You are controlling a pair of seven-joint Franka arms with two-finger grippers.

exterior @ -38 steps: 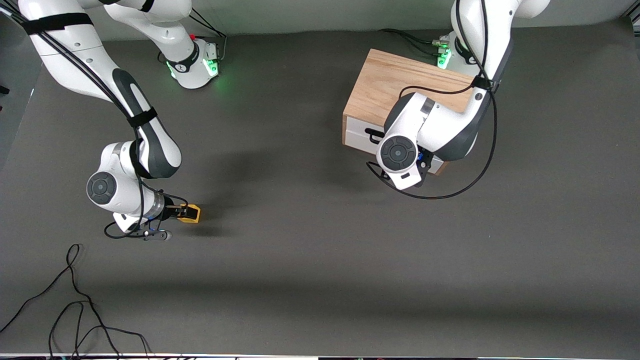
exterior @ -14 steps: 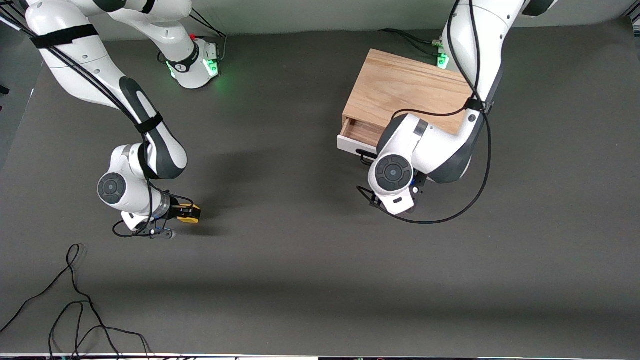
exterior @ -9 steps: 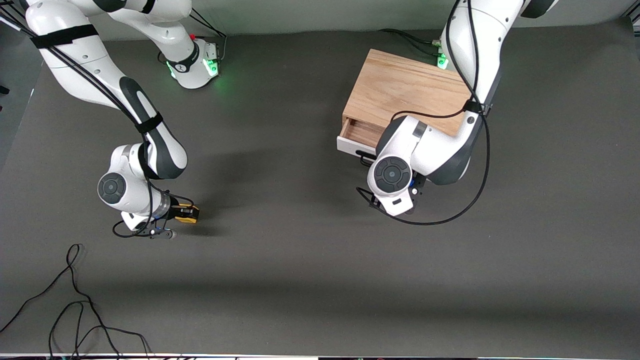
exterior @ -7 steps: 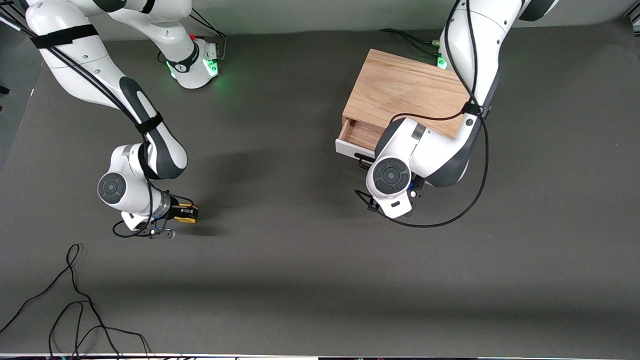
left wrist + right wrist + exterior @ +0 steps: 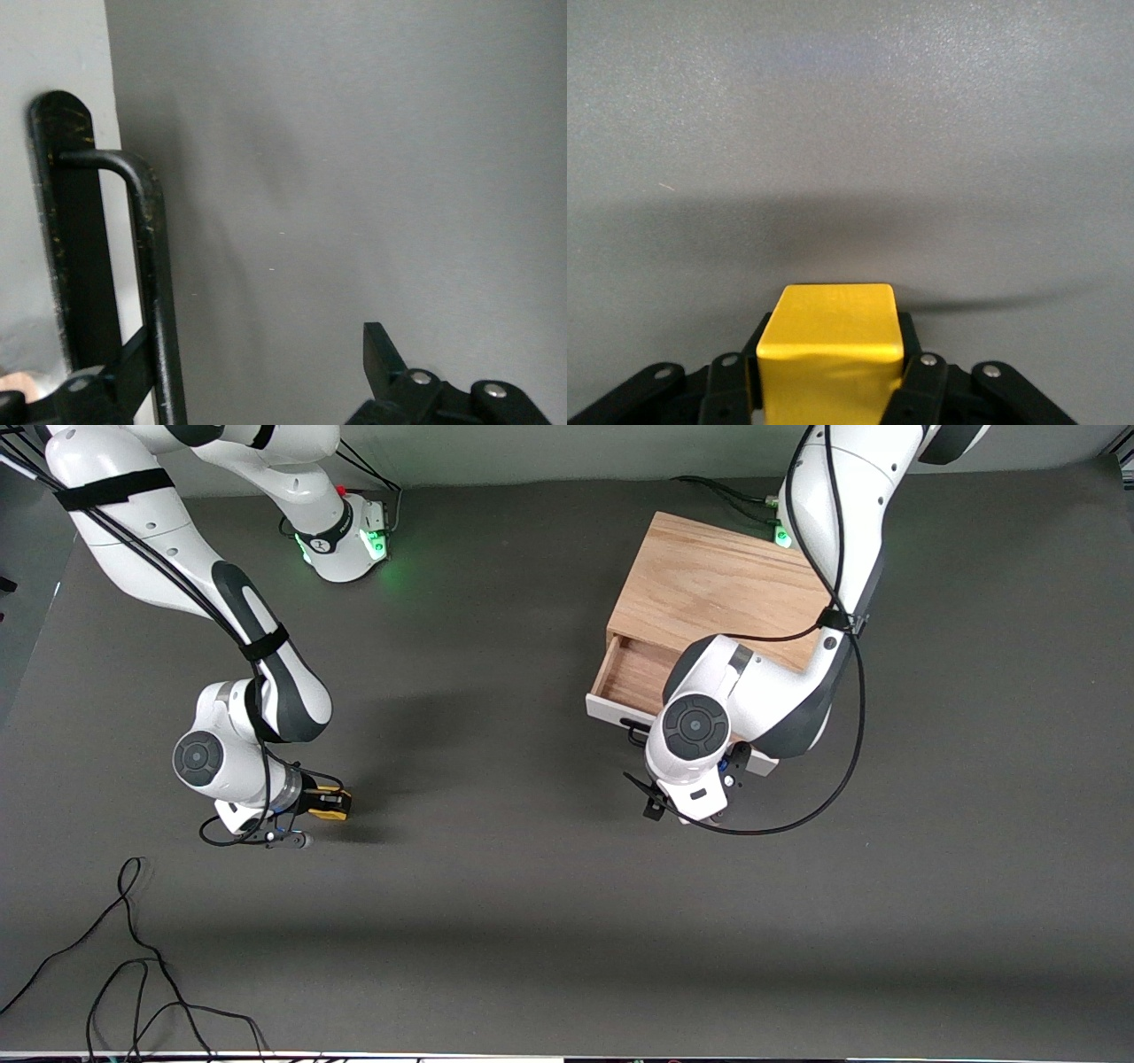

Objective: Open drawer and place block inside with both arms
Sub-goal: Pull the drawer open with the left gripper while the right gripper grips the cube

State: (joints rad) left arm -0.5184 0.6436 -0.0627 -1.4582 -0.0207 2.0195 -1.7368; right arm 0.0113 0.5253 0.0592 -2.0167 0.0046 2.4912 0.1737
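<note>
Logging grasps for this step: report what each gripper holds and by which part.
The right gripper clamps the block by two opposite side faces. The left gripper is open, one finger hooked at the drawer's handle, not clamping it.

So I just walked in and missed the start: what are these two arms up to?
The left claw is open, with one finger hooked inside the handle of the drawer, which stands partly out of the wooden box. The right claw is shut on the yellow block, above the table toward the right arm's end.
</note>
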